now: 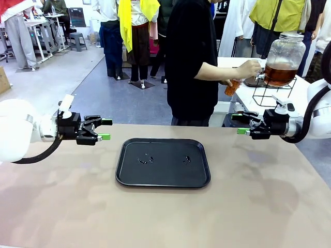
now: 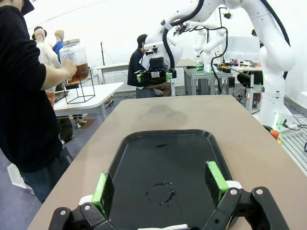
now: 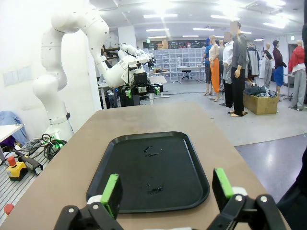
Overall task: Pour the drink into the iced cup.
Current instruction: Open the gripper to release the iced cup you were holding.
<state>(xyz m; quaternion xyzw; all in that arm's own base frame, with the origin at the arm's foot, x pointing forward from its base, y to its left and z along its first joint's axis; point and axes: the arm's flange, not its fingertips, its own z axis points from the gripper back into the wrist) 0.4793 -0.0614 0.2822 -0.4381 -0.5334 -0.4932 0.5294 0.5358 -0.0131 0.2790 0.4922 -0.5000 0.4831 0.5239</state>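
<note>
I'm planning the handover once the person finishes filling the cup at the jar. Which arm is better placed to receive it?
Probably the right. The right gripper hangs open on the side where the person's hand holds the cup at the jar. The left gripper, also open, sits beyond the tray.

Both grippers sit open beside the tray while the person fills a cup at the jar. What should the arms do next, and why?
Probably wait. The person's hand holds the cup at the jar of drink, away from the table. The tray carries no cup, and the left gripper and right gripper are open, holding nothing.
</note>
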